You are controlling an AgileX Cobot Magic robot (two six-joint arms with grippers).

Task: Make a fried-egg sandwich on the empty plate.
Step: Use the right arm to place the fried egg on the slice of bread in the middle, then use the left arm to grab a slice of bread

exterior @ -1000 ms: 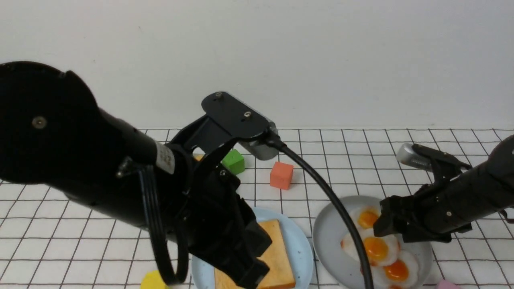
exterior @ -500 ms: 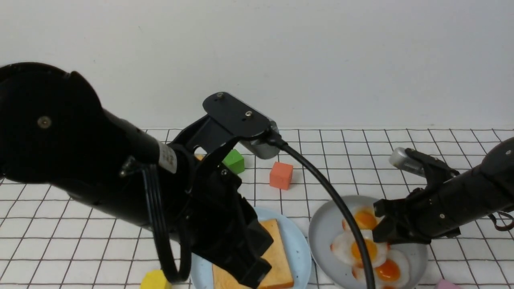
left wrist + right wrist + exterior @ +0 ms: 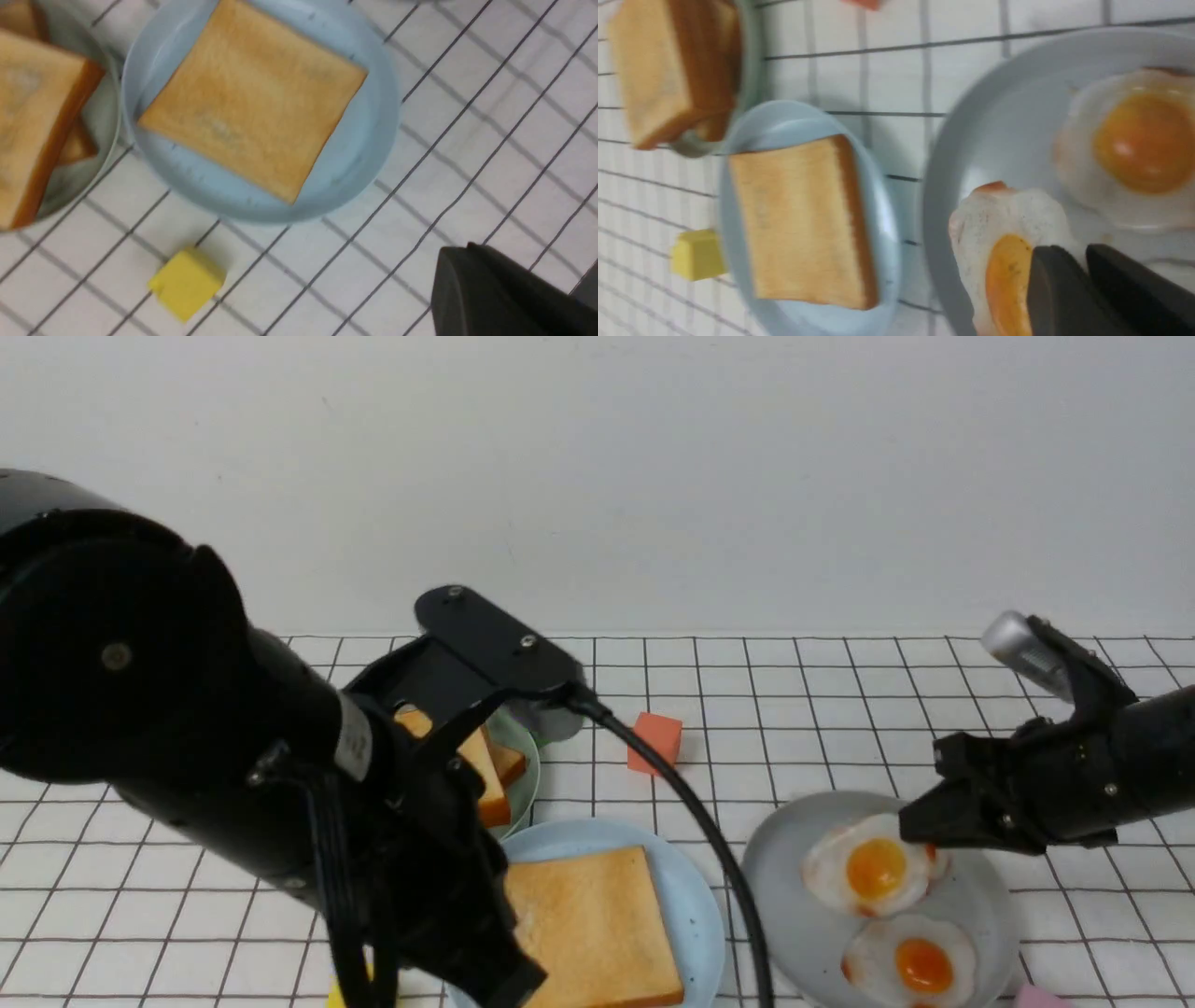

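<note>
The light-blue plate holds one golden toast slice, also seen in the left wrist view and the right wrist view. To its right a grey plate carries fried eggs. My right gripper is shut on the edge of one fried egg, which is tilted up off the plate. Another egg lies flat on the grey plate. My left gripper is shut on nothing, above the cloth beside the blue plate.
A pale green plate with piled plain toast stands behind the blue plate. An orange cube lies further back and a yellow cube near the blue plate. The left arm's black cable runs between the two plates.
My right gripper has shut on a fried egg and risen, lifting it. The left arm has pulled back to the left, uncovering the toast and the green plate.
</note>
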